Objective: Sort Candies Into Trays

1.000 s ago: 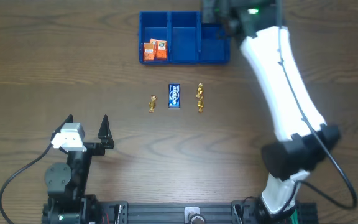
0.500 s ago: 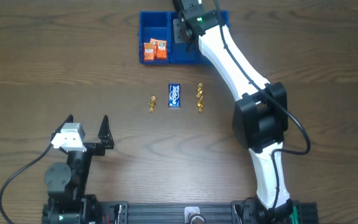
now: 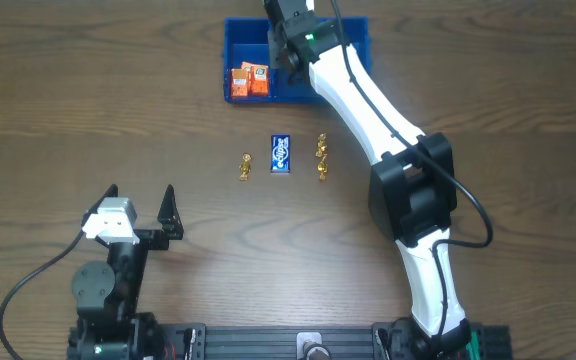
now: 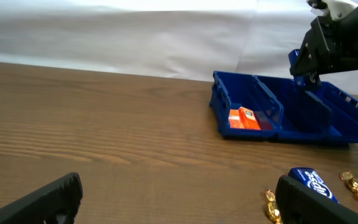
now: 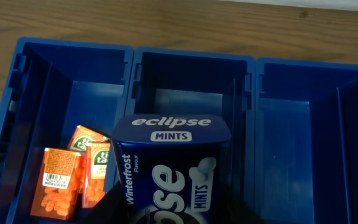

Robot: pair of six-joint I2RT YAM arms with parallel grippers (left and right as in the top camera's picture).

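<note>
3 orange boxes (image 5: 73,171) lie in the end bay of the tray (image 5: 132,68), the right gripper (image 3: 288,48), jaws clamped on a blue tin (image 5: 169,162), holds it over the middle bay, and the left gripper (image 3: 140,192) stands wide open, gripping nothing, apart from a loose tin (image 3: 281,153) and gold candies (image 3: 321,157) on the table (image 3: 68,100).

White lettering covers the top and front of the dark blue mint tin (image 5: 169,168), a barcode label sits on an orange candy box (image 5: 58,180), and white print marks the blue bar (image 4: 312,184).
</note>
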